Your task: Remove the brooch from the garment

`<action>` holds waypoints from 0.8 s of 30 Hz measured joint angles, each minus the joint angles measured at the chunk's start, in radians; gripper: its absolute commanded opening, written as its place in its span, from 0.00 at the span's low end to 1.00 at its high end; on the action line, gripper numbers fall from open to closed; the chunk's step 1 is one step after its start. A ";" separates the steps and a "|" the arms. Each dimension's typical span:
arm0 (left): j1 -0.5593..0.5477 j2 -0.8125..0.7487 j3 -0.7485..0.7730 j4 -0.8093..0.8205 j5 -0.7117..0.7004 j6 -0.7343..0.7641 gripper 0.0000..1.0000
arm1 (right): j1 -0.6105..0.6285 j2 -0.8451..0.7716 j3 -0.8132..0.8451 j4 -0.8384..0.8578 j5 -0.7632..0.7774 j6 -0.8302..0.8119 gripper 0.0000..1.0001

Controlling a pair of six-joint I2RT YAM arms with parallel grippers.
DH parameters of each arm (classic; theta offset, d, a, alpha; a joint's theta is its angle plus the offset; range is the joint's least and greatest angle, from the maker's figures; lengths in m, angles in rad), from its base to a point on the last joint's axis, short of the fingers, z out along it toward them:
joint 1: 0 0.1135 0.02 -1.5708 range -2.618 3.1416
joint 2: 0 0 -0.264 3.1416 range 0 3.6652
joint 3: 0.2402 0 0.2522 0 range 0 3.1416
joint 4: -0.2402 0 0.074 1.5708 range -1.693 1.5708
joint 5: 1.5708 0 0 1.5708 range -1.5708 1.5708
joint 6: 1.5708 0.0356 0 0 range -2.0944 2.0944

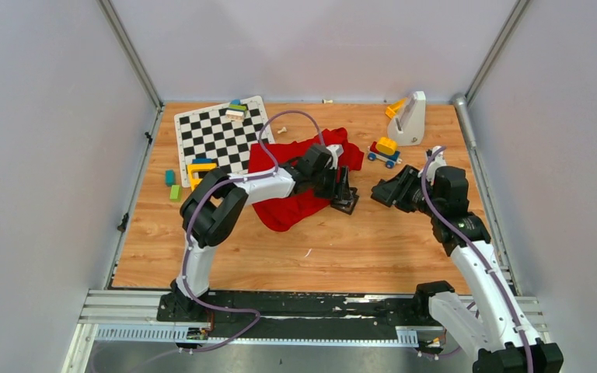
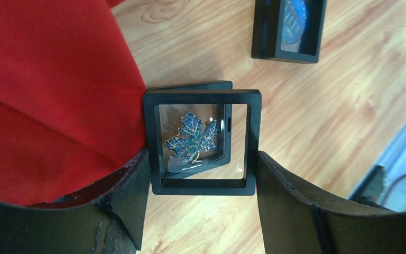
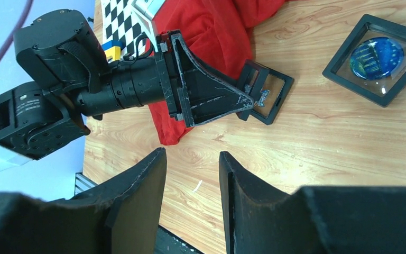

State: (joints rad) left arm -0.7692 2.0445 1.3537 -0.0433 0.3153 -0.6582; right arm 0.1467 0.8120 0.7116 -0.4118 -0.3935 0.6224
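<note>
On the desk [image 1: 319,249], the brooch [image 2: 190,135] lies in a stiff case [image 2: 201,98] part beneath an empty frame clamped inside the left claw [image 2: 202,174], with the soft garment [image 2: 47,95] touching alongside. The right claw [image 3: 191,159] is spread, empty. The rigid case edges are judged safest to grip.

Left arm [image 1: 216,208] elbow up, forearm reaching right and forward, wrist pitched down. The left gripper [image 2: 201,172] is nose-down at the table, jaws wide, both fingers [image 2: 132,190] pressed against the sides of a black frame [image 2: 203,96]. Right arm [image 1: 466,233] leans forward from its base, wrist turned left. The right gripper [image 3: 191,159] sits off the table, jaws part open with nothing between them — pointed at the left gripper.
</note>
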 measured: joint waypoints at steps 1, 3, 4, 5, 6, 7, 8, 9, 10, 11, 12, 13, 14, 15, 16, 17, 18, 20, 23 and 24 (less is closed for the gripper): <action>-0.010 0.005 0.021 -0.029 -0.027 0.021 0.26 | -0.002 0.000 0.000 -0.002 0.000 -0.001 0.42; -0.029 0.013 0.056 -0.081 -0.077 0.058 0.28 | -0.007 0.002 0.001 -0.004 0.000 -0.004 0.42; -0.040 0.017 0.073 -0.106 -0.102 0.077 0.28 | -0.010 0.005 0.002 -0.004 0.000 -0.004 0.42; -0.048 0.021 0.086 -0.125 -0.122 0.090 0.29 | -0.011 0.006 0.003 -0.005 0.000 -0.005 0.42; -0.056 0.026 0.102 -0.146 -0.145 0.106 0.30 | -0.013 0.007 0.003 -0.005 -0.001 -0.005 0.42; -0.064 0.034 0.121 -0.170 -0.167 0.121 0.31 | -0.015 0.008 0.003 -0.005 -0.001 -0.005 0.42; -0.073 0.043 0.142 -0.194 -0.189 0.135 0.32 | -0.016 0.008 0.003 -0.006 -0.001 -0.005 0.42; -0.081 0.053 0.162 -0.216 -0.207 0.149 0.33 | -0.017 0.009 0.003 -0.006 -0.001 -0.005 0.42; -0.088 0.063 0.182 -0.237 -0.225 0.160 0.34 | -0.018 0.009 0.003 -0.006 -0.001 -0.005 0.42; -0.095 0.070 0.199 -0.255 -0.245 0.173 0.36 | -0.019 0.009 0.003 -0.006 -0.002 -0.005 0.42; -0.100 0.076 0.210 -0.268 -0.259 0.183 0.38 | -0.020 0.009 0.004 -0.006 -0.002 -0.005 0.42; -0.107 0.081 0.222 -0.282 -0.275 0.194 0.41 | -0.021 0.009 0.004 -0.006 -0.002 -0.005 0.42; -0.114 0.087 0.233 -0.296 -0.291 0.205 0.44 | -0.024 0.009 0.004 -0.006 -0.002 -0.005 0.42; -0.117 0.091 0.242 -0.306 -0.301 0.214 0.50 | -0.025 0.009 0.004 -0.006 -0.002 -0.006 0.42; -0.121 0.096 0.253 -0.318 -0.311 0.222 0.56 | -0.027 0.009 0.004 -0.006 -0.002 -0.007 0.42; -0.124 0.101 0.264 -0.329 -0.319 0.231 0.60 | -0.028 0.009 0.004 -0.006 -0.001 -0.008 0.42; -0.127 0.105 0.271 -0.338 -0.326 0.238 0.68 | -0.030 0.008 0.004 -0.006 -0.001 -0.008 0.42; -0.132 0.109 0.279 -0.351 -0.343 0.253 0.81 | -0.033 0.005 0.004 -0.006 0.000 -0.009 0.43; -0.135 0.109 0.278 -0.362 -0.356 0.273 0.96 | -0.041 -0.002 0.004 -0.006 0.001 -0.014 0.45; -0.135 0.108 0.275 -0.370 -0.359 0.279 0.99 | -0.044 -0.003 0.006 -0.007 0.001 -0.018 0.45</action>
State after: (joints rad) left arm -0.9039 2.1529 1.6291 -0.4137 -0.0433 -0.3794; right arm 0.1024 0.8085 0.7174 -0.4191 -0.3923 0.6048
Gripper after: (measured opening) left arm 0.893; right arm 0.441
